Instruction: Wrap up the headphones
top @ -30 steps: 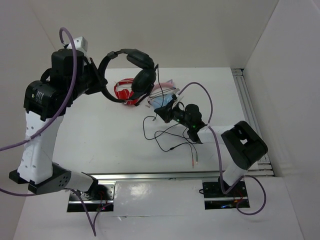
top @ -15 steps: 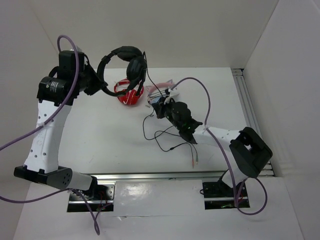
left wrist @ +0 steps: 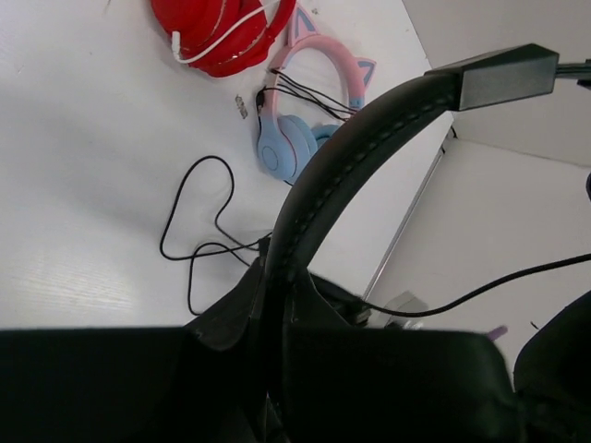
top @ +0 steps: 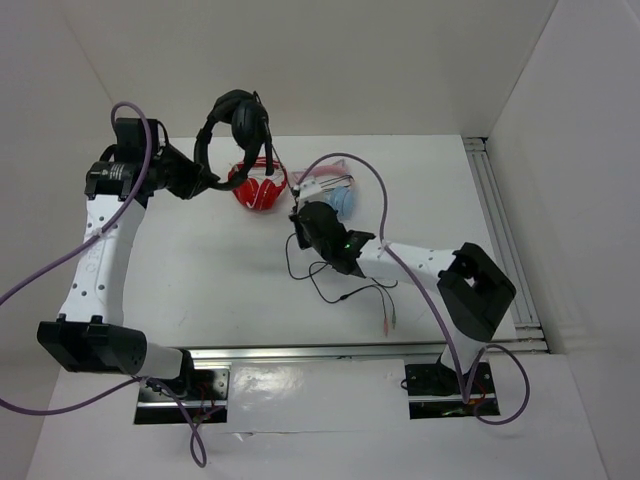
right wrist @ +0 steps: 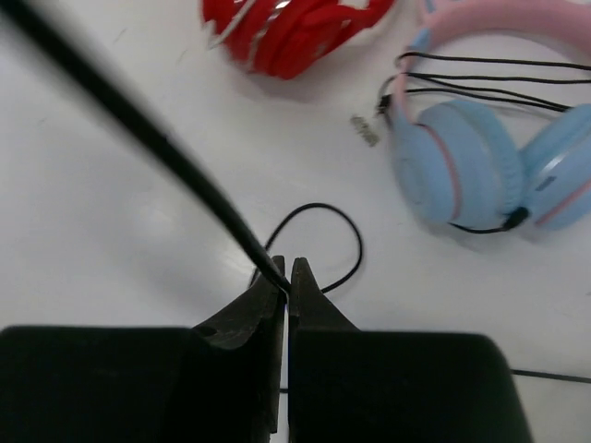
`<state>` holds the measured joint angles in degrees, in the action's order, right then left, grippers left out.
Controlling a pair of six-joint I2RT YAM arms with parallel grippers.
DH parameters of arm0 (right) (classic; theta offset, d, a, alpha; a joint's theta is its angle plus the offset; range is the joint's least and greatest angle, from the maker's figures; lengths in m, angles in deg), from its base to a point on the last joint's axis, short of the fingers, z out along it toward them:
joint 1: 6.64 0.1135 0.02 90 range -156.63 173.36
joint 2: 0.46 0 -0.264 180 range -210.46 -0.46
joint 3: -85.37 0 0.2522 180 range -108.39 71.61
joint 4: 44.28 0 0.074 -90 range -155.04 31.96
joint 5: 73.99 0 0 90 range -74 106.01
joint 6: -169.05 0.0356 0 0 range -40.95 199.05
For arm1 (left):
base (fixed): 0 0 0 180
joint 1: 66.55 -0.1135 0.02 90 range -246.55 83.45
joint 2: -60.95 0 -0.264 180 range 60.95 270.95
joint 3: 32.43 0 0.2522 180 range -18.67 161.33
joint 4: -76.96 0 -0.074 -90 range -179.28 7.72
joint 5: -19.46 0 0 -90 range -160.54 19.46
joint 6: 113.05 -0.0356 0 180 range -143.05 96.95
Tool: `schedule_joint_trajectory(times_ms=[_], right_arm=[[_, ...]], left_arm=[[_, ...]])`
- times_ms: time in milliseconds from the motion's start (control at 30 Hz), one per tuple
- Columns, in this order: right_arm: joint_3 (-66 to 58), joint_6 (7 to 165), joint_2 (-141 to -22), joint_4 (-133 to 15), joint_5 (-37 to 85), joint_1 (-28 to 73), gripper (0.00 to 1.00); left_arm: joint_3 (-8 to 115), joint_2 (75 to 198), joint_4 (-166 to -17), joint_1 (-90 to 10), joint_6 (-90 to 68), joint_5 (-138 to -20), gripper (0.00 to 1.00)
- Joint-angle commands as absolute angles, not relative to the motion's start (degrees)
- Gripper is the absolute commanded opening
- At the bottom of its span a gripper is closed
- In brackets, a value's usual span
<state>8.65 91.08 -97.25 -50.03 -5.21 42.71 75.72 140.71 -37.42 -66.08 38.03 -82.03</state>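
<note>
The black headphones (top: 238,118) hang in the air over the table's back left, held by the headband (left wrist: 369,138). My left gripper (top: 207,180) is shut on that band (left wrist: 274,268). Their thin black cable (top: 330,280) trails down to the table in loose loops and ends in small coloured plugs (top: 388,322). My right gripper (top: 297,216) sits low near the table's middle, shut on the cable (right wrist: 138,120); the jaws (right wrist: 286,272) pinch it at their tips, and the cable runs taut up to the left.
Red-and-white headphones (top: 258,188) lie at the back centre. Light-blue and pink cat-ear headphones (top: 338,198) lie just right of them with their own thin wires (right wrist: 480,78). A metal rail (top: 500,230) runs along the table's right edge.
My left arm has come down and twisted, turning the black headphones edge-on. My right gripper has turned nearly in place with the cable pinched.
</note>
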Motion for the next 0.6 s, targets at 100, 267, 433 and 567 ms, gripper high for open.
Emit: schedule_joint_trajectory(times_ms=[100, 267, 433, 567], right_arm=[[3.8, 86.3, -97.8, -55.6, -6.3, 50.1, 0.00], [2.8, 84.6, -95.9, -56.2, -0.8, 52.9, 0.00], [1.5, 83.3, -93.4, -56.9, 6.5, 55.1, 0.00], [-0.8, 83.3, -92.7, -56.9, 14.1, 55.6, 0.00]], left_arm=[[75.6, 137.5, -43.0, -67.0, 45.2, -75.4, 0.00], [76.2, 140.4, -41.3, -67.0, 45.2, -67.0, 0.00], [74.2, 143.1, -39.6, -64.5, 44.6, -57.2, 0.00], [72.0, 143.1, -39.6, -62.7, 45.2, -50.8, 0.00]])
